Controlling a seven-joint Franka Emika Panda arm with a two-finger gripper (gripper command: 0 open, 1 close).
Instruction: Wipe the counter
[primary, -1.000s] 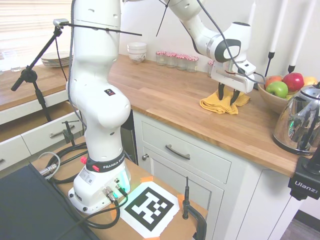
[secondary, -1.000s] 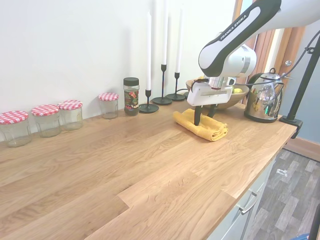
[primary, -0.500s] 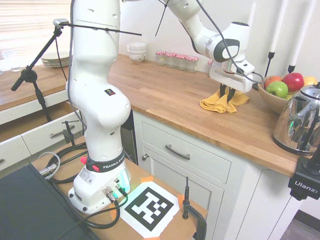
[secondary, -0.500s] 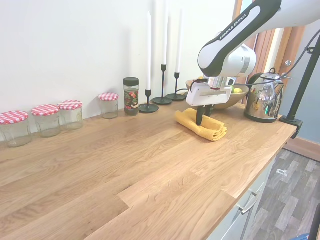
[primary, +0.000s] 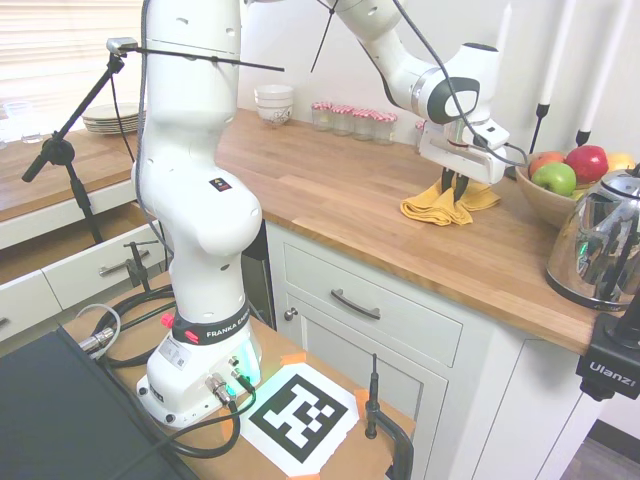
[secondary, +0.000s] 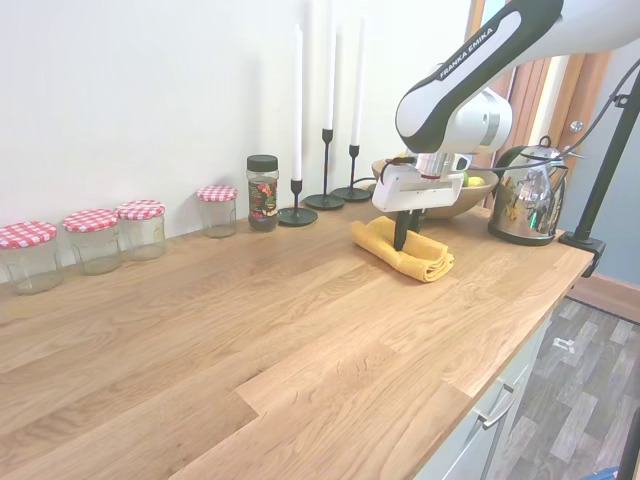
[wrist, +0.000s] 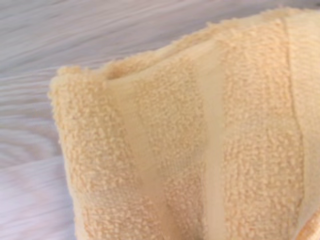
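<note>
The counter (primary: 330, 185) is a long warm-brown wooden top (secondary: 250, 330) over white cabinets. A folded yellow cloth (primary: 430, 207) lies on it near the fruit bowl and shows up again in the second exterior view (secondary: 418, 258). My gripper (primary: 452, 195) points straight down into the cloth, with its fingers (secondary: 400, 236) pinched together on a fold: shut on the cloth. Yellow terry cloth (wrist: 190, 140) over pale wood grain fills the wrist view.
A bowl of fruit (primary: 560, 185) and a steel kettle (primary: 600, 245) stand just beyond the cloth. Along the wall are tall candlesticks (secondary: 325, 150), a spice jar (secondary: 263, 192) and several checked-lid jars (secondary: 95, 240). White stacked bowls (primary: 274, 103) sit at the far end.
The fingers stood apart astride the cloth a second ago; they have since closed on it. The cloth has bunched slightly under them. The arm has hardly shifted.
</note>
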